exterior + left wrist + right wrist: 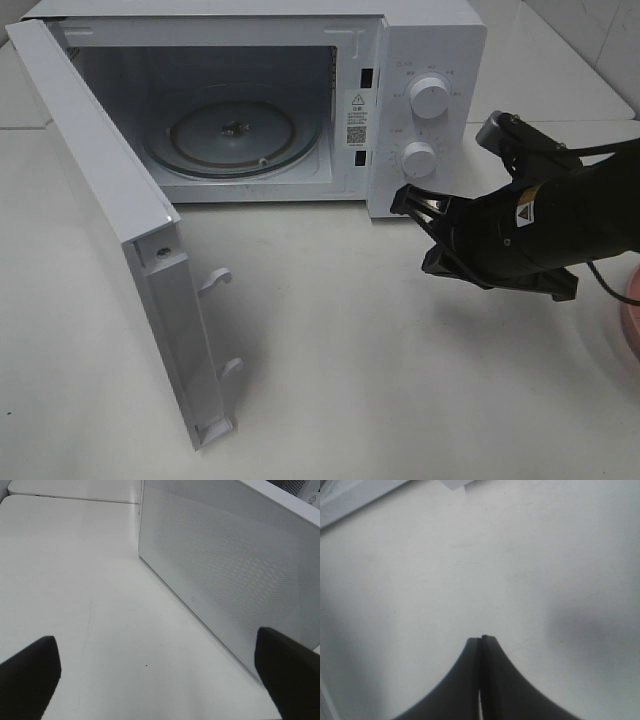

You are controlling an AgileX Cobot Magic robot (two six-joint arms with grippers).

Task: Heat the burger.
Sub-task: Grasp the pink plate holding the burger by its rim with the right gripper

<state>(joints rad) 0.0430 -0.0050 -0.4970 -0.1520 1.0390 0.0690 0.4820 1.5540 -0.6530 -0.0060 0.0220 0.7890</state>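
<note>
High cam: nearest is the white microwave door [110, 230], swung fully open, its free edge with two latch hooks toward the front of the white tabletop [350, 380]. Behind it is the boxy white microwave oven [420, 60], cavity open, with the round glass turntable [232, 135] inside and nothing on it. There are two white dial knobs [429, 98] on the right panel. The black right gripper [402, 197] hangs just in front of the lower knob, above the table. A sliver of pink plate rim [633, 310] shows at the far right edge. The burger isn't visible in any view, so I can't tell where it is. Left wrist cam: the left gripper [155, 635] is spread wide with nothing between its black fingers [30, 675], over bare table beside a white dot-meshed panel [230, 570] standing on the table. Right wrist cam: the right claw's fingertips are pressed together, gripping nothing, over bare table.
</note>
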